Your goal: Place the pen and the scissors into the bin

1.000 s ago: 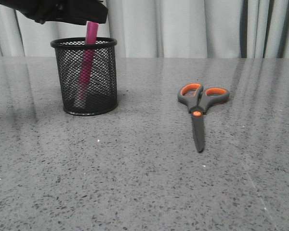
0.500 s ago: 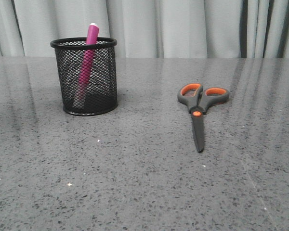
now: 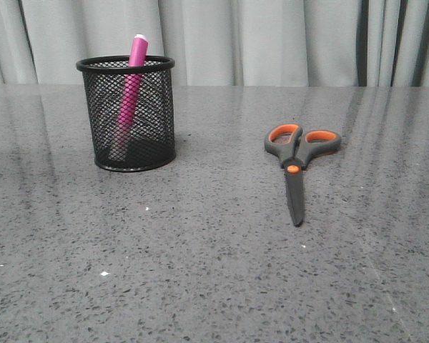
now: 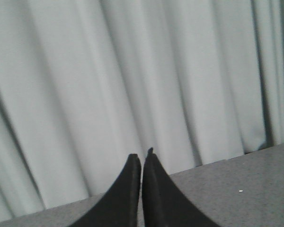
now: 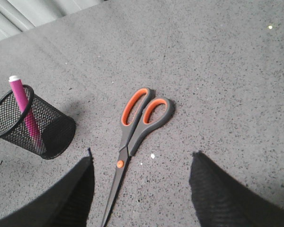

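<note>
Bin [image 3: 132, 118] is a black wire-mesh cylinder with a solid rim and base band, upright on the left of the grey speckled stone-look table [image 3: 200, 271]. Pen [image 3: 131, 93] is inside it: slim magenta cylinder, white tip up, leaning against the rim, long axis near vertical with a slight tilt, tip poking above the rim. Lower part visible through the mesh

Scissors [image 3: 294, 163] lie flat on the table, well apart from the bin, to its right. Dark grey handles lined orange, orange pivot dot, dark blades closed together. Long axis runs front-to-back: handles toward the curtain [image 3: 272, 36], blade tips toward the camera

Left tool [image 4: 142, 158]: two black tapered fingers pressed together, only a hairline gap, nothing between them. It faces the pleated pale curtain, table edge just visible below

Right tool [image 5: 142, 165]: black textured fingers [image 5: 213, 189] spread wide apart, empty, above the table with the scissors between and ahead of them, not touching. That view also shows bin and pen off to one side of the scissors
</note>
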{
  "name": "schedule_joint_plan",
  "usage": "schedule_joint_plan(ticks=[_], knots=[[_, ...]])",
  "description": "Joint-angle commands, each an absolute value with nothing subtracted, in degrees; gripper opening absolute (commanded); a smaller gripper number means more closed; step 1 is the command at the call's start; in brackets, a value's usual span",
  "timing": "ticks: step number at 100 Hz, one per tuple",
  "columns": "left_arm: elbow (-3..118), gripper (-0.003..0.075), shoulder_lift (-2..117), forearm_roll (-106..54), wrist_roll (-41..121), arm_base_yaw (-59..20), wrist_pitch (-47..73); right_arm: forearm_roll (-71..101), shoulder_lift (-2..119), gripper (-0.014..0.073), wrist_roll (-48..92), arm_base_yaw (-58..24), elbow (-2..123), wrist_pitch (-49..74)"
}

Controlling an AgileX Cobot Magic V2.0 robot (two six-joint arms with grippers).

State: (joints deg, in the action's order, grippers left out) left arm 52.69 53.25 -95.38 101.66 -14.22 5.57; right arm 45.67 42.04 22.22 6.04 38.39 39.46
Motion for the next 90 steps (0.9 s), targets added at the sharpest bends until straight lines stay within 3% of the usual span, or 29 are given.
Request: schedule_joint_plan(ticks=[1,27,44,66,90], knots=[[51.1,-0.0022,49.85,-96.42,100.31,-14.09,0.42,49.11,42.25,0.0391,24.13,6.02,40.4,35.84],[38.57,-0.0022,41.07,-97.13,100.31,-14.09,-1.49,68.56,42.25,0.0391,42.13,6.02,40.4,34.8],[32.46,-0.0022,37.08,-98.98,100.31,-14.09,-2.0,70.88,42.25,0.0391,46.0,6.02,40.4,35.64],[29.56,-0.0022,33.13,-98.98,100.31,-14.09,-3.15,71.51,42.62,0.0391,56.26,6.02,43.29,41.44],[29.56,-0.0022,32.78,-98.98,100.31,-14.09,-3.15,78.21,45.33,0.0391,56.39,6.02,44.44,42.51]])
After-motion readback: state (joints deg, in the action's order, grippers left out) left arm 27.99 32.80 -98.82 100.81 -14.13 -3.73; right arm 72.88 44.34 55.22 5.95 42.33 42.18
